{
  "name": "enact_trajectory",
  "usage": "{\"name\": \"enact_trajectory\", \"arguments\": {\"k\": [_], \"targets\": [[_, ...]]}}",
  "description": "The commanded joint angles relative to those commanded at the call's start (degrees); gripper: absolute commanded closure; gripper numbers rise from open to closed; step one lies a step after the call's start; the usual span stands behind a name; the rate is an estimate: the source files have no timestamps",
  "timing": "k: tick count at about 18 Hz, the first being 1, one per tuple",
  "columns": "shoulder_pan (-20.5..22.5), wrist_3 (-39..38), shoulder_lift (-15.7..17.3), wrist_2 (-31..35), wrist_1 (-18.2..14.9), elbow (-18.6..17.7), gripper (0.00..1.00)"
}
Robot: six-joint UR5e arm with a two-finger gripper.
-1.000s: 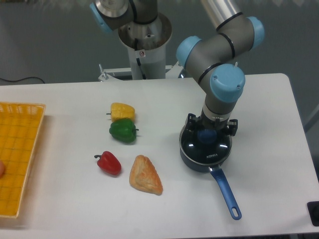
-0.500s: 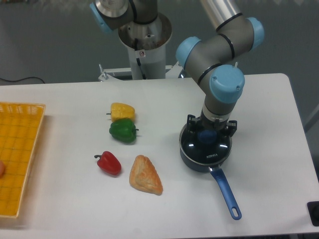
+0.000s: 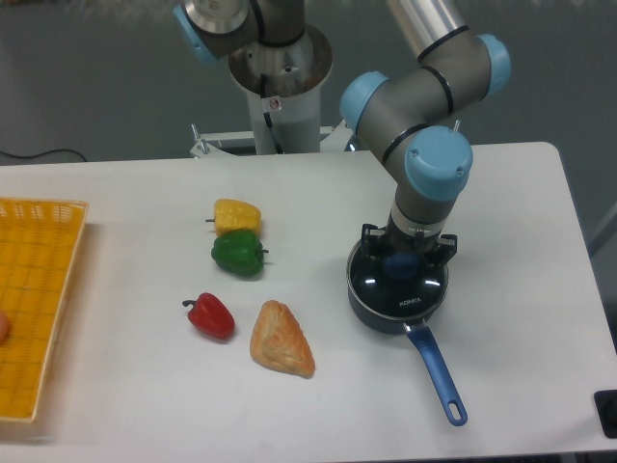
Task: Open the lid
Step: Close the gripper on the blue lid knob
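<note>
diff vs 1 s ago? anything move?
Only the hand moved: it began to close over the blue knob of the lid, fingers straddling the knob. Whether it has clamped cannot be told. The lid sits on the saucepan as before. The peppers, the pastry and the yellow basket have not shifted.

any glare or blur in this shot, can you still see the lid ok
Camera view: even, soft lighting with faint shadows; small white glints on the glass lid, its lettering readable. The tool sits at the blue knob, fingers partly hidden by the wrist. Overall slightly soft focus, no motion blur; peppers and pastry clear.
</note>
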Motion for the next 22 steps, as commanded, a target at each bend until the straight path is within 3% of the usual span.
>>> {"name": "enact_trajectory", "arguments": {"k": [4,9,22], "targets": [[0.0,0.0,0.0,0.0,-0.1,0.1,0.49],[0.0,0.0,-0.1,0.0,-0.3,0.2,0.63],[0.3,0.7,0.9,0.0,-0.7,1.2,0.63]]}}
